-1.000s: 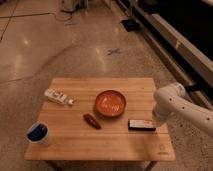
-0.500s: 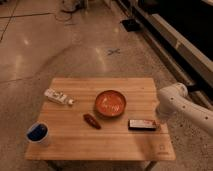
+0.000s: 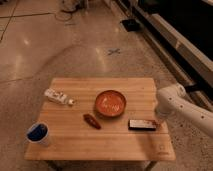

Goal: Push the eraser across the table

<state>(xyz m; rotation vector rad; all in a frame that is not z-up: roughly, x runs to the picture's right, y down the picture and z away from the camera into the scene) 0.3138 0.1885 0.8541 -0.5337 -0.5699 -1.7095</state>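
The eraser (image 3: 142,124) is a flat dark block with a pale face. It lies on the light wooden slatted table (image 3: 100,145) near the right front, just right of and below the orange bowl (image 3: 110,103). My white arm comes in from the right. Its gripper end (image 3: 160,118) hangs over the table's right edge, close to the eraser's right end. I cannot tell whether it touches the eraser.
A small dark red oblong object (image 3: 91,121) lies left of the eraser. A white tube with markings (image 3: 59,97) lies at the left. A blue cup (image 3: 38,133) stands at the front left corner. Polished floor surrounds the table, and dark shelving runs along the right.
My arm has shifted slightly to the right at the table's right edge. The eraser and the other objects have not moved.
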